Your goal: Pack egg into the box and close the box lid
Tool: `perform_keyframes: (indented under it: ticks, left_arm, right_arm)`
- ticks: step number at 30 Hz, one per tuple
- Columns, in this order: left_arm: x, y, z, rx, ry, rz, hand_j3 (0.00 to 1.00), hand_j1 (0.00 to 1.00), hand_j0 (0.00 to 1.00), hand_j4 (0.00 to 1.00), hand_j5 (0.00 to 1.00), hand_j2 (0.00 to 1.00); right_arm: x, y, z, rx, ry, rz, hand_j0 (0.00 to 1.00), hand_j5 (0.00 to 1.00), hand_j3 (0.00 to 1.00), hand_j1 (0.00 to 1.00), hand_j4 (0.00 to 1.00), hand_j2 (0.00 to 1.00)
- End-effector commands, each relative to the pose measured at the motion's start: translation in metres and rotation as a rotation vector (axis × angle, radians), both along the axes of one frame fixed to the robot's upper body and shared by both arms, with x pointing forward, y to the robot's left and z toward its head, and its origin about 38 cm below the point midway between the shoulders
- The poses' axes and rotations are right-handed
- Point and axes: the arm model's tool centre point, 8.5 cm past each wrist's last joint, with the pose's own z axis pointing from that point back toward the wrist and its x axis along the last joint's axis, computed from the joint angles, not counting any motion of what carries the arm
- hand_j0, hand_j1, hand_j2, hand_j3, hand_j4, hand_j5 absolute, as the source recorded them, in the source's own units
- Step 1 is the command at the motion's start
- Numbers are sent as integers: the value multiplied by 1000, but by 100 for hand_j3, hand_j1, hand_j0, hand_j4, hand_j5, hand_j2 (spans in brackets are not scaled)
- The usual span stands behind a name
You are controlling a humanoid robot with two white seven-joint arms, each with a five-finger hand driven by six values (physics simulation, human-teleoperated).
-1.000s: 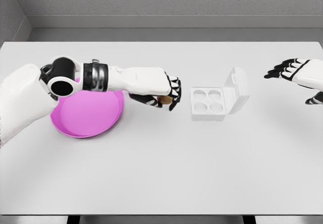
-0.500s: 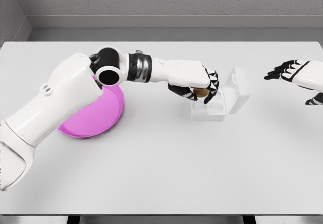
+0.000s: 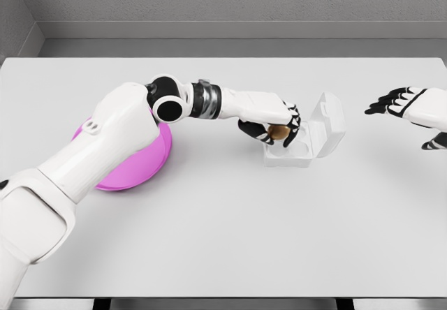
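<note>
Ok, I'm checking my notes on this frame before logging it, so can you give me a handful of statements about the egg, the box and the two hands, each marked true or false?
1. The left hand holds the egg over the box. True.
2. The box lid is shut. False: it stands open on the box's right side.
3. The right hand grips the lid. False: it is apart from the box, fingers spread, holding nothing.
4. A pink plate lies left of the box. True.
5. The egg lies on the plate. False: it is in the left hand's fingers, above the box.
</note>
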Motion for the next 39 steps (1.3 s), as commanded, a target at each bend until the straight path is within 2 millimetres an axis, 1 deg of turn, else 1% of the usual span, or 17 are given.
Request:
perform_keyframes:
  ticks: [1,4,6,9,12,14,16,19,22,24,29,32,39]
  left_arm:
    - [1,1,0,-5,6,9,39,39,39,39,39,39]
    - [1,1,0,-5,6,9,46,46,46,46,46,46]
    - [0,-2,0,-8,6,4,48,48,48,48,48,48]
    - [-1,-3,0,-9,7,1,59,59,59,59,59,59]
    - [-1,-3,0,-12,8,2,68,68,68,68,68,68]
    - [0,-2,0,-10,8,4,69,69,69,69,69,69]
    - [0,-2,0,-11,9,4,70,70,70,70,70,70]
    - [0,-2,0,-10,8,4,76,76,76,76,76,76]
    - [0,-2,0,-12,9,3,79,79,79,79,79,79]
    - [0,-3,0,-13,9,3,85,85,85,85,85,85]
    - [-1,-4,0,-15,9,0,92,92,92,92,92,92]
    - [-2,-5,-1,-14,10,-4,100,100,100,100,100,100]
    - [-2,-5,0,-14,8,-5,100,100,100,100,100,100]
  right_arm:
    - [0,0,0,4,2,-2,100,100,100,100,100,100]
    - [-1,0,-4,1,13,-2,100,100,100,100,100,100]
    - [-1,1,-4,2,12,0,100,100,100,100,100,100]
    - [-1,1,-6,2,16,2,100,100,100,100,100,100]
    - [-1,1,-5,2,16,0,100,100,100,100,100,100]
    - [-1,1,-7,-1,20,0,100,100,100,100,100,100]
    - [-2,2,-14,-5,38,2,100,100,100,100,100,100]
    - [-3,3,-23,-12,65,8,100,100,100,100,100,100]
    - [-3,2,-26,-11,73,3,100,100,100,100,100,100]
    - [-3,5,-34,-28,88,9,100,100,100,100,100,100]
    - [-2,3,-36,-28,90,2,100,100,100,100,100,100]
    - [-1,4,-35,-25,87,2,100,100,100,100,100,100]
    - [-1,3,-34,-26,86,1,100,100,100,100,100,100]
